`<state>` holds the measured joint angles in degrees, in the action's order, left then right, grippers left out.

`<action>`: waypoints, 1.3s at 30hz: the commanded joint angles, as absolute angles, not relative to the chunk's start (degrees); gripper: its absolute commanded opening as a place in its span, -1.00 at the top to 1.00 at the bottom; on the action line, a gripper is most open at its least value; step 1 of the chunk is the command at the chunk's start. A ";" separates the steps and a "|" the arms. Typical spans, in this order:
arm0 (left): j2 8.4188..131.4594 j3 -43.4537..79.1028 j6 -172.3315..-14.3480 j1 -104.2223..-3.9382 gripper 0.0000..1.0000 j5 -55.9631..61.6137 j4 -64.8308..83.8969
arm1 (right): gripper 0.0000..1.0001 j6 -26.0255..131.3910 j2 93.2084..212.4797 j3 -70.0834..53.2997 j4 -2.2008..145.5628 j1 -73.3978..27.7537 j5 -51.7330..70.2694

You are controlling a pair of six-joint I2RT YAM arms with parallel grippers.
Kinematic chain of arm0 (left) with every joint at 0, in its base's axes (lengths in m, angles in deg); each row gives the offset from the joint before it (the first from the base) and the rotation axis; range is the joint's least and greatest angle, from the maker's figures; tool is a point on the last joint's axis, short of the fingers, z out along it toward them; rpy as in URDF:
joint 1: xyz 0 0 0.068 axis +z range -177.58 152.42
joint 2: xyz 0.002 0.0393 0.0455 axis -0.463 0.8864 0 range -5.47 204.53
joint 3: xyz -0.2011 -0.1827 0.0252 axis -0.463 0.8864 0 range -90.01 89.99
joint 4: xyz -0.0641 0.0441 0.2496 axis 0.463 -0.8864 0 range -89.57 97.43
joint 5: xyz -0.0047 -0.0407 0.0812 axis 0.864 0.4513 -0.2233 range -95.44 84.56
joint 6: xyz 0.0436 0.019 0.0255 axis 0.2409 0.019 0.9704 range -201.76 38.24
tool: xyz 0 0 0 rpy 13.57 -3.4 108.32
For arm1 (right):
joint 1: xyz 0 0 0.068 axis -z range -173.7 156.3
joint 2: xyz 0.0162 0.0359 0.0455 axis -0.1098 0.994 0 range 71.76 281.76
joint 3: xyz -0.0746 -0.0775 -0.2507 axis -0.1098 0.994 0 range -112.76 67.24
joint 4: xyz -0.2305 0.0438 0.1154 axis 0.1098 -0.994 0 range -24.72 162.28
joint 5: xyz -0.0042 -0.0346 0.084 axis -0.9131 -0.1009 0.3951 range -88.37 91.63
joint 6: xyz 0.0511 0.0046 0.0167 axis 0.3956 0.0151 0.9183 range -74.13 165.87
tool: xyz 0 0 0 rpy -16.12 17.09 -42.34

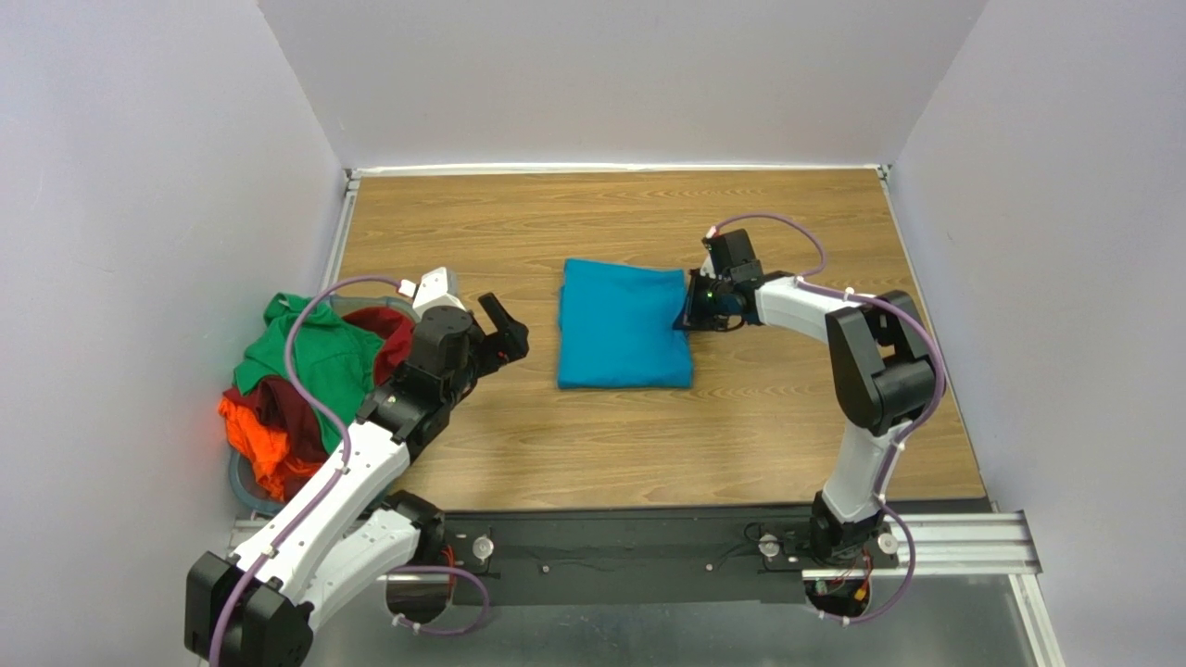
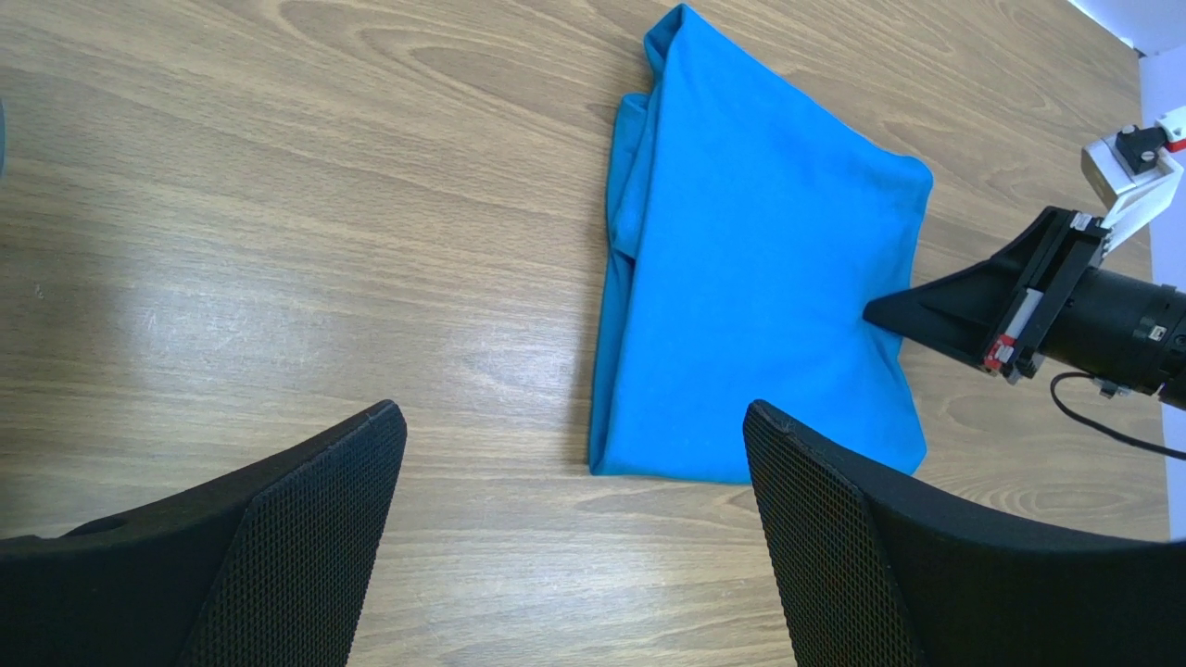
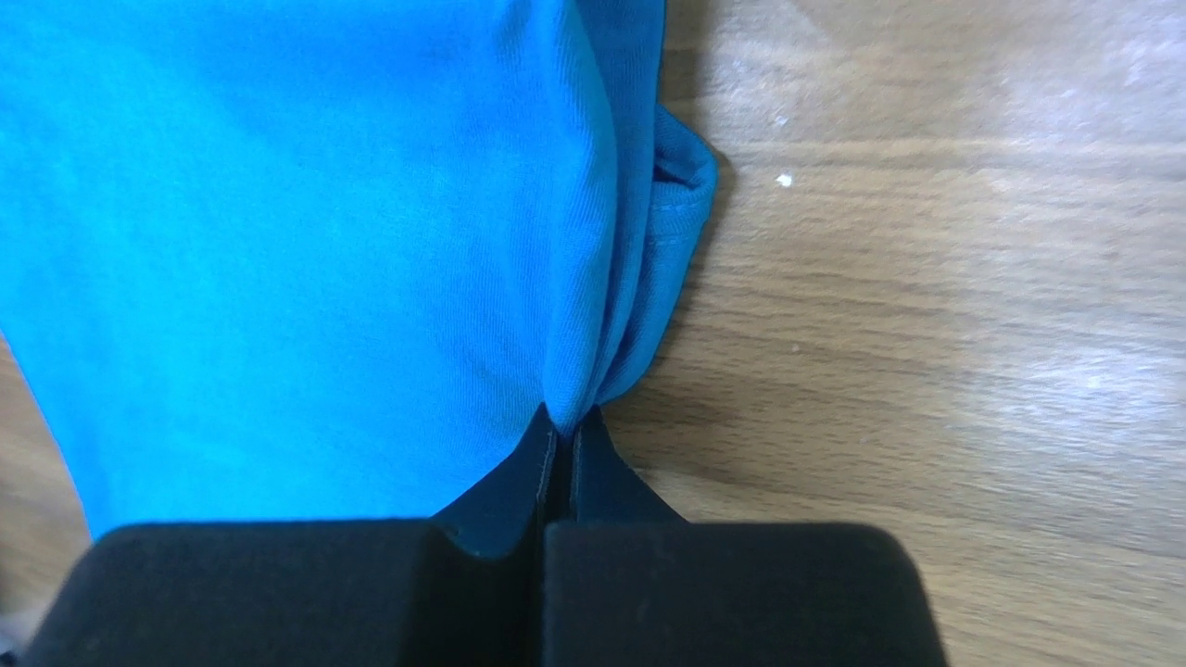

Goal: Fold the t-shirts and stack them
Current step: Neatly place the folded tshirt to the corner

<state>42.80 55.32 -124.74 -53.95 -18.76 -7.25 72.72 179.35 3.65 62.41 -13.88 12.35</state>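
- Judging by how things lie, the task is taken to be about a quarter done: of four shirts, only the teal-blue t-shirt (image 1: pixel 624 323) is seen folded, lying flat on the wooden tabletop (image 1: pixel 780 403) as a roughly rectangular packet.
- No stack has been started, as nothing is laid on or under that packet.
- The right fingers (image 3: pixel 613 489) are pressed fully together at the packet's right edge, with a pinch of its cloth caught between the tips, so a further fold or a tidying pull is judged to be in hand.
- The left fingers (image 2: pixel 293 528) are spread wide and hold nothing; they are kept apart from the packet, on its left.
- Well to the left of the teal-blue t-shirt, the green t-shirt (image 1: pixel 299 355), the dark red t-shirt (image 1: pixel 383 331) and the bright orange t-shirt (image 1: pixel 265 438) are heaped, crumpled and unfolded, over a grey-blue basket (image 1: pixel 240 480); all three are left to be folded and stacked.
- The teal cloth is shown as a fine, matte knit, soft and limp. Several layers are gathered into a rounded fold at the pinched edge, with a stitched hem beside it.
- The tabletop is smooth, grained and slightly glossy, and the finger pads carry a fine meshed texture.
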 commanded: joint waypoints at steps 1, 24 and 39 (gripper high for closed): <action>42.34 55.63 -124.83 -53.86 -0.97 -21.08 -6.46 | 0.98 67.32 179.69 3.87 59.54 -13.82 2.79; 44.45 52.38 -124.91 -53.60 -0.97 -22.75 -10.14 | 0.99 49.83 196.29 -26.51 51.89 1.64 -16.91; 48.58 43.16 -125.09 -53.24 -0.97 -27.23 -14.27 | 0.99 46.58 216.42 -53.60 49.87 13.86 -18.15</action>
